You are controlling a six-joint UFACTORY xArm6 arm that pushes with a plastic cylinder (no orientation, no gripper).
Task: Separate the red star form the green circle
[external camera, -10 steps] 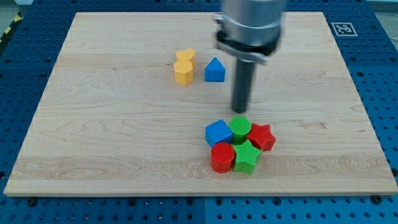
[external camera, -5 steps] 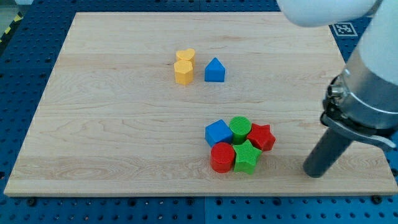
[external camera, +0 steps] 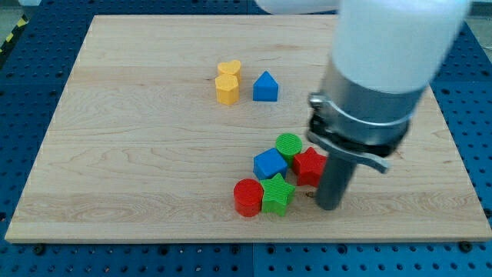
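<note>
The red star lies in the lower middle of the board, touching the green circle at its upper left. My tip is on the board just right of and below the red star, close against it. A blue cube sits left of the star. A green star and a red circle lie below the cube.
Two yellow blocks and a blue house-shaped block sit in the upper middle. The wooden board ends near the view's bottom, with blue pegboard around it. The arm's large body hides the board's upper right.
My tip has swung from above the cluster round its right side and in from the lower right. The cluster has shifted left: red star, green circle, green star and red circle all moved.
</note>
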